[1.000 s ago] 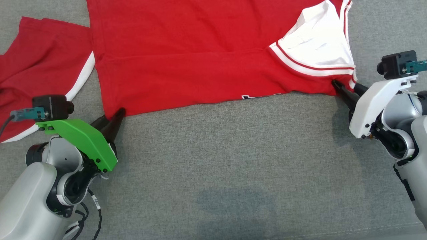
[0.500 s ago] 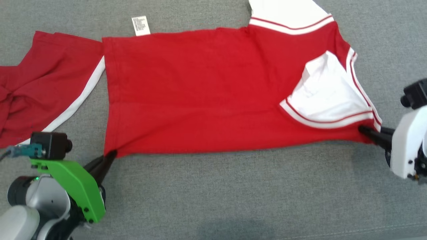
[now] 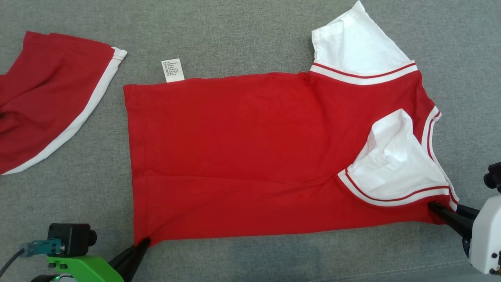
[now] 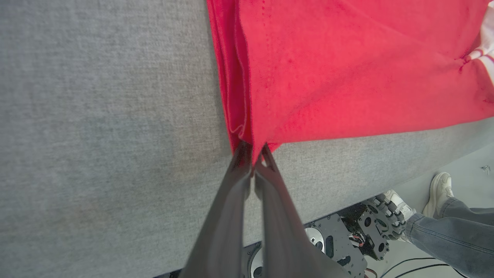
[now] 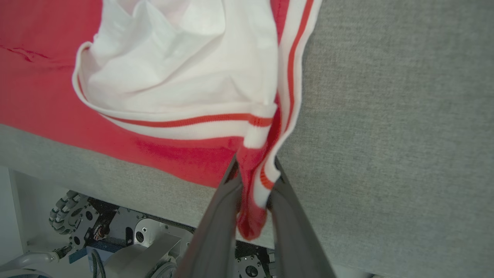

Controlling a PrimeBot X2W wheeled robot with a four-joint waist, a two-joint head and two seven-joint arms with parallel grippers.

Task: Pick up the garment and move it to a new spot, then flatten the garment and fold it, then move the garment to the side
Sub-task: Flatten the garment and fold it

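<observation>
The garment (image 3: 242,156) is a red T-shirt with white sleeves, lying folded lengthwise on the grey cloth surface (image 3: 250,31). Its white care label (image 3: 173,70) sticks out at the far left corner. At the lower left, my left gripper (image 3: 143,243) is shut on the near hem corner. The left wrist view shows its tips (image 4: 252,148) pinching the red hem (image 4: 347,69). At the lower right, my right gripper (image 3: 434,207) is shut on the near shoulder corner by the striped collar. In the right wrist view, red and white fabric (image 5: 173,85) is bunched between the fingers (image 5: 254,170).
Another red cloth with a white stripe (image 3: 47,102) lies at the far left, apart from the T-shirt. The surface's near edge runs just behind both grippers. Below it are the robot's wheeled base (image 4: 347,239) and a person's leg and shoe (image 4: 444,216).
Both grippers have closed on the garment's near corners and drawn it toward the near edge, away from the other red cloth. The head view has shifted as well.
</observation>
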